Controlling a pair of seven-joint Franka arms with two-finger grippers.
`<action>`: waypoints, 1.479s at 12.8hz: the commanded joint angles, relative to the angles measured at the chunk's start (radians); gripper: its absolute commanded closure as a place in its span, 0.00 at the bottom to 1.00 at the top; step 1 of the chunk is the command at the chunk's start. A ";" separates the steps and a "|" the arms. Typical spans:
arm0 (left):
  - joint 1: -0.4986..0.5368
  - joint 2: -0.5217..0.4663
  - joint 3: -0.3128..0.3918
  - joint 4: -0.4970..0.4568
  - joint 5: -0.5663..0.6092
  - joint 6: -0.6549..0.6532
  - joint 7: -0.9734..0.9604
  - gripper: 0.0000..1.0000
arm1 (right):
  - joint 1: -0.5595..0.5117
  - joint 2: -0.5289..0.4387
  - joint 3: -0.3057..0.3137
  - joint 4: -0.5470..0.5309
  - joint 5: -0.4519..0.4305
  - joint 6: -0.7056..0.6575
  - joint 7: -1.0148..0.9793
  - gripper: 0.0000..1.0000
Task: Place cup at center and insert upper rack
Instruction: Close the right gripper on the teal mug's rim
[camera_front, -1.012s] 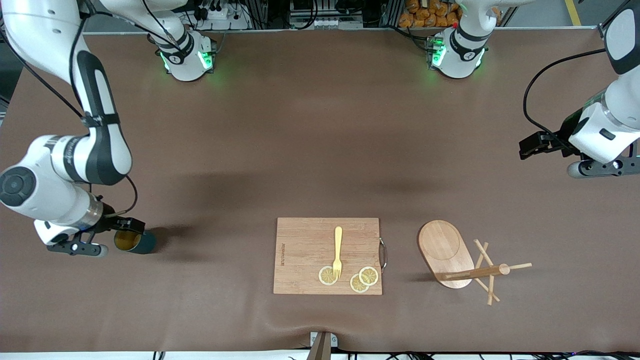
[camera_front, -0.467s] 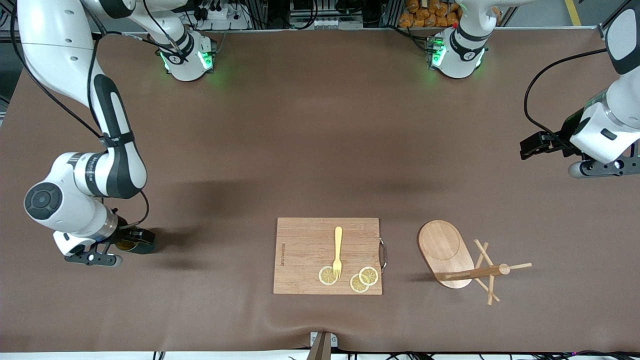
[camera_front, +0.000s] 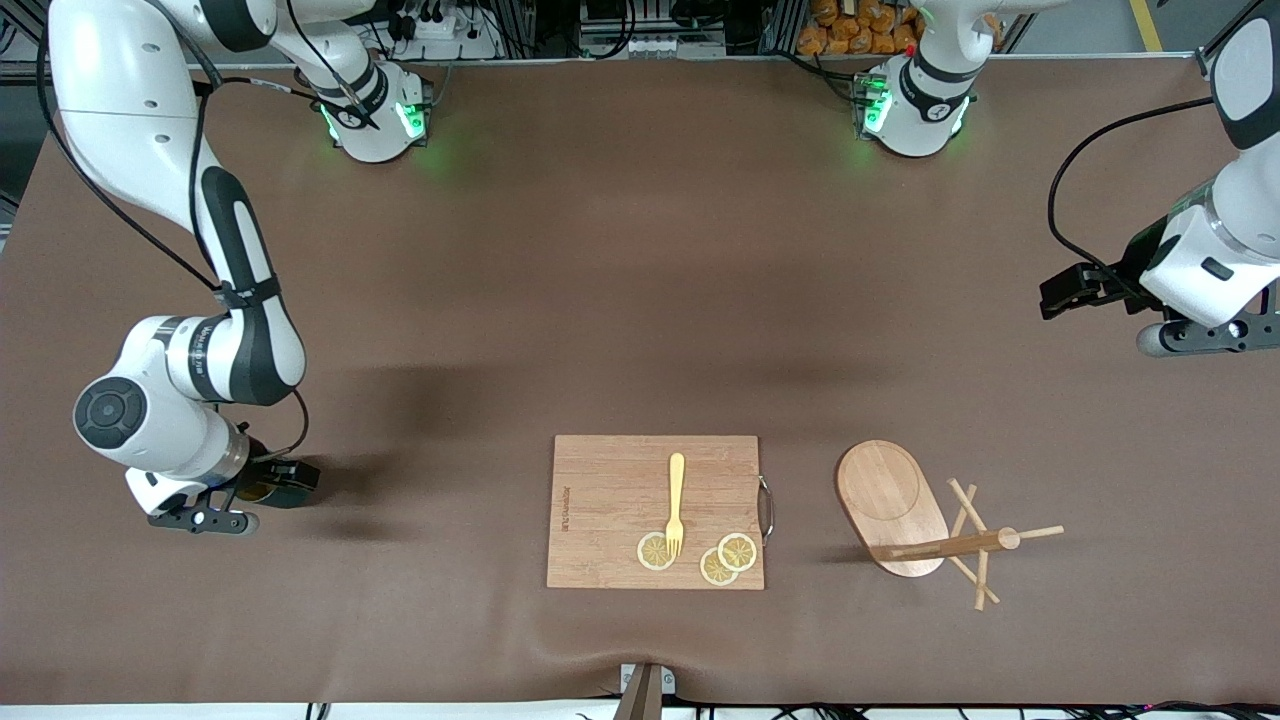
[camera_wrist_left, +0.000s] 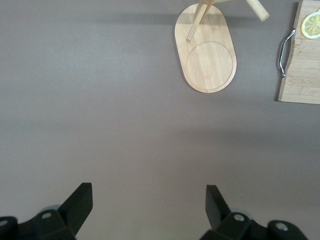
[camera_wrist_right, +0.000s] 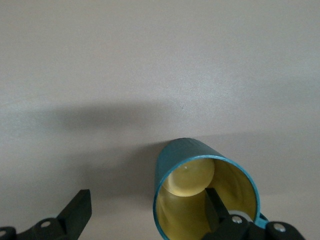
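The teal cup (camera_wrist_right: 205, 195) with a yellowish inside stands upright at the right arm's end of the table. In the front view the cup (camera_front: 262, 490) is mostly hidden under the right hand. My right gripper (camera_wrist_right: 147, 200) is open and straddles the cup's wall, with one finger (camera_wrist_right: 216, 207) inside the cup and the other outside. The upper rack (camera_front: 890, 495) stands toward the left arm's end, its post (camera_front: 950, 545) and crossing pegs rising from the oval base (camera_wrist_left: 205, 50). My left gripper (camera_wrist_left: 147, 192) waits open and empty above bare table.
A rectangular wooden cutting board (camera_front: 610, 500) lies mid-table near the front camera, carrying a yellow fork (camera_front: 676, 505) and three lemon slices (camera_front: 737, 551). Its metal handle (camera_front: 767, 508) faces the rack. Brown mat covers the table.
The right arm has shifted toward the table's middle and settled over the cup, which now shows far less. The cup, the rack and the left arm have not moved.
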 joint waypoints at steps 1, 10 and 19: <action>0.004 0.005 -0.004 0.013 0.007 -0.015 0.019 0.00 | -0.018 0.030 0.004 0.027 0.017 0.000 -0.070 0.09; 0.003 0.005 -0.004 0.016 0.007 -0.017 0.019 0.00 | -0.020 0.033 0.002 0.027 0.017 -0.012 -0.174 0.91; 0.006 0.004 -0.004 0.014 0.007 -0.023 0.020 0.00 | -0.006 -0.002 0.094 0.106 0.027 -0.163 -0.164 1.00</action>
